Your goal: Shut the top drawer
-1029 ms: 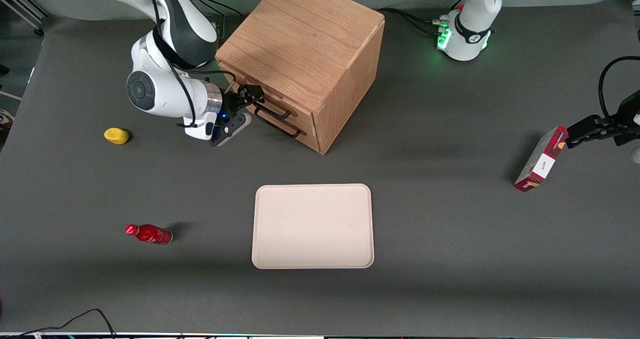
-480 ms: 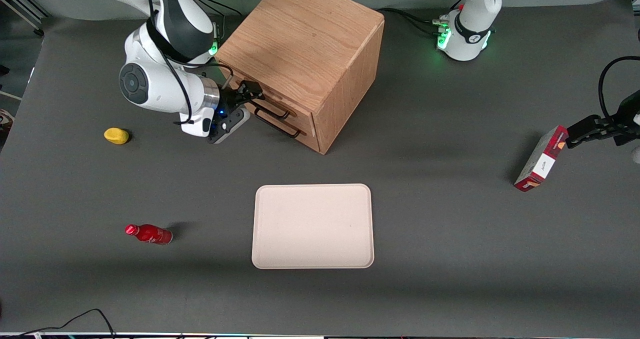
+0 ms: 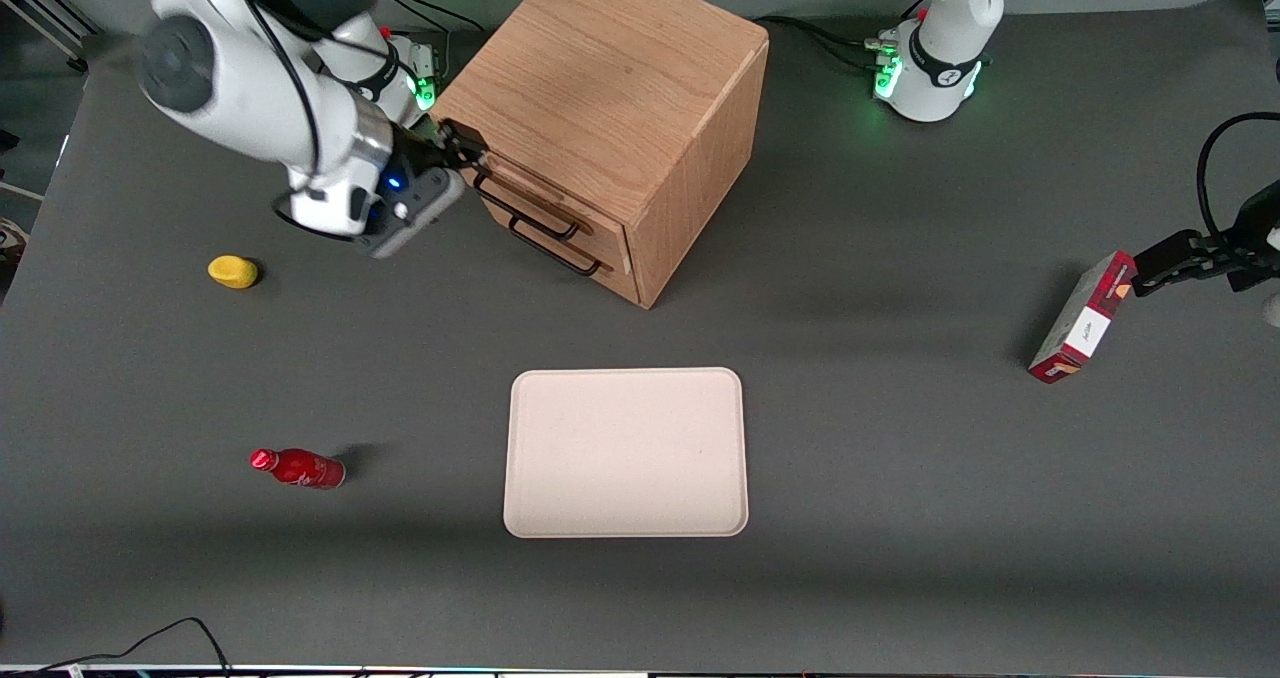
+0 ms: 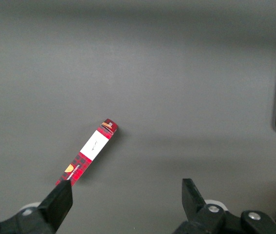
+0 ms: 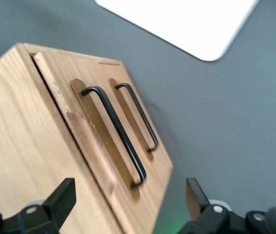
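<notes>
Since the earlier frame, the black two-finger hand has been raised and drawn off the thin black wire handle; its fingers are spread wide, holding nothing. At its four o'clock, the shallow wooden top drawer is seen seated in the light oak cabinet on the grey bench.

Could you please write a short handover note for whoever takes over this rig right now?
Gripper: open, empty, raised by the upper front corner of the cabinet, at the working arm's end of its front; it touches no handle.
Top drawer: looks pushed in, its front about level with the cabinet face; its black handle is free. The lower drawer also looks shut.
Done: the closing push appears complete.
Left: confirm that the top drawer is fully seated, then move the arm away.
Also on the table: tray, red bottle, yellow object, red box.
</notes>
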